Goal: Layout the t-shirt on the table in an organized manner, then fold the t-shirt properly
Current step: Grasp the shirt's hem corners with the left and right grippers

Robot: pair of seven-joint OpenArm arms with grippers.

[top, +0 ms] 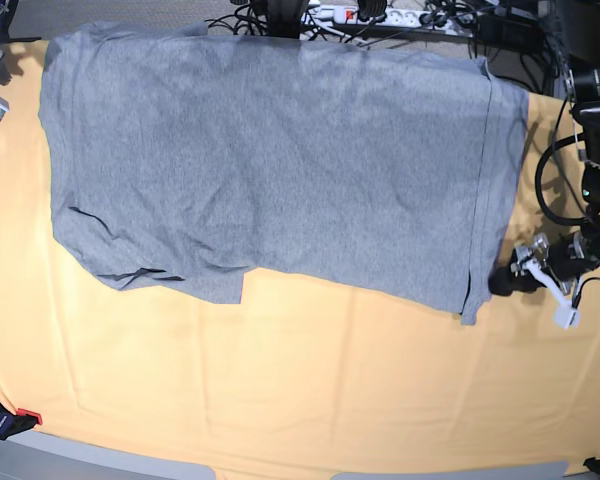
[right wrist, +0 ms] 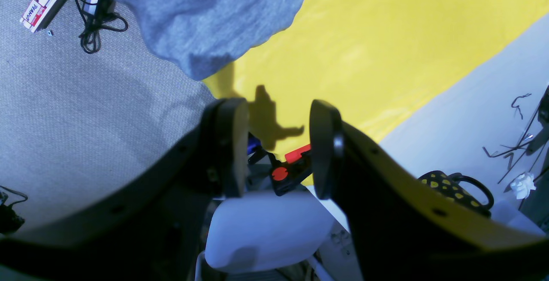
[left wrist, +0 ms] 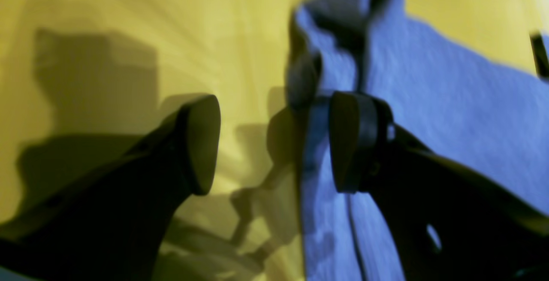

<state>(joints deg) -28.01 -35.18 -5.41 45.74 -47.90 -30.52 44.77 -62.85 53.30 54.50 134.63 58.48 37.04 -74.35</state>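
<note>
Now the t-shirt (top: 280,150) lies spread, plain side up, on the table (top: 310,390).

Open bench in front, shirt filling the far half

The near half of the bench (top: 310,390) lies bare, wide enough for a tool to pass; the t-shirt (top: 280,150) covers the far half edge to edge, cables (top: 380,18) crowd the far rim, and the left tool (top: 507,281) sits at the shirt's hem corner
</note>
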